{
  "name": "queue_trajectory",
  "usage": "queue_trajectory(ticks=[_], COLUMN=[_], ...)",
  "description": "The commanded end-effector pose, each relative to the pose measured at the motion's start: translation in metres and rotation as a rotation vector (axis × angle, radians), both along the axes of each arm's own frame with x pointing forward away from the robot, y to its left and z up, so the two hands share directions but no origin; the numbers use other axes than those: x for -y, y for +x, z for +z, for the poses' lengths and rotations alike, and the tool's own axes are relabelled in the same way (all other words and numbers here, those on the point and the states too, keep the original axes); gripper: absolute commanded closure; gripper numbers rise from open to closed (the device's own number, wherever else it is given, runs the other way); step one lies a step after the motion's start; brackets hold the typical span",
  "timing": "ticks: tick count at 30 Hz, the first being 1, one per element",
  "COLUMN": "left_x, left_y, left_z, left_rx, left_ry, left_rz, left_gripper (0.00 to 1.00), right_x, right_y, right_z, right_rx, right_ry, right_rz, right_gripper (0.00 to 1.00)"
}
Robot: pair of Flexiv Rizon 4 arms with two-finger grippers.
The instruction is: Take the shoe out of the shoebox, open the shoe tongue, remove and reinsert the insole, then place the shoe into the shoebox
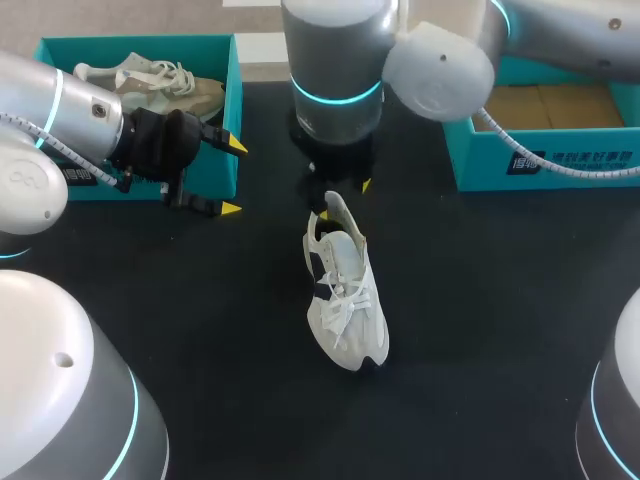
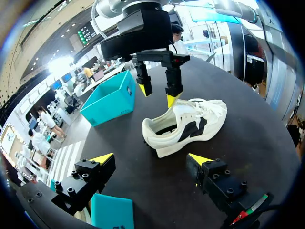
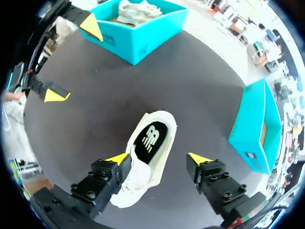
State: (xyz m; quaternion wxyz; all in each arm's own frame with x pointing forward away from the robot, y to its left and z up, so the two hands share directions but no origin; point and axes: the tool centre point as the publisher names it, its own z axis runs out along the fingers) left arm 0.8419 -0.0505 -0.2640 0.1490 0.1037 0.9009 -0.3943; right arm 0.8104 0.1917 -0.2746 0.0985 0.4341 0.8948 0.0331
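White sneaker (image 1: 345,295) unboxed; insole (image 3: 151,138) work pending.
It is lying mid-table, insole seemingly in; right gripper (image 3: 158,158) is hovering wide open over its heel, left gripper (image 1: 232,176) gaping at ten o'clock.

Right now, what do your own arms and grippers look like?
Both the left arm and right arm are rounded silver-grey tubes with glowing cyan rings at the joints and a white coiled cable alongside. The left gripper and right gripper are black, bolted blocks with two fingers ending in bright yellow wedge tips.
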Motion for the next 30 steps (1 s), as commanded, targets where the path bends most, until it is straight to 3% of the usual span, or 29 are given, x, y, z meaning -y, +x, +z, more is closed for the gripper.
queue_trajectory(ticks=[1,7,8,10,11,14,19,30], left_x=[0.0,0.0,0.0,0.0,0.0,0.0,0.0,0.0], left_y=[-0.001,-0.001,-0.001,-0.001,-0.001,-0.001,-0.001,-0.001], left_z=[0.001,0.001,0.001,0.001,0.001,0.001,0.001,0.001], left_rx=[0.0,0.0,0.0,0.0,0.0,0.0,0.0,0.0], left_ry=[0.004,0.004,0.004,0.004,0.004,0.004,0.004,0.004], left_rz=[0.002,0.002,0.002,0.002,0.002,0.002,0.002,0.002], left_gripper=[0.0,0.0,0.0,0.0,0.0,0.0,0.0,0.0], right_x=[0.007,0.007,0.007,0.012,0.014,0.02,0.026,0.005], right_y=[-0.007,-0.007,-0.002,0.009,0.017,0.037,0.058,0.069], right_z=[-0.001,-0.001,-0.001,0.001,0.002,0.003,-0.004,-0.03], right_rx=[0.083,0.083,0.099,0.053,0.096,0.069,0.047,0.022], right_ry=[0.038,0.038,0.007,-0.114,-0.095,-0.177,-0.242,-0.294], right_rz=[0.131,0.131,0.251,0.417,0.469,0.683,0.856,1.066], right_gripper=[0.0,0.0,0.0,0.0,0.0,0.0,0.0,0.0])
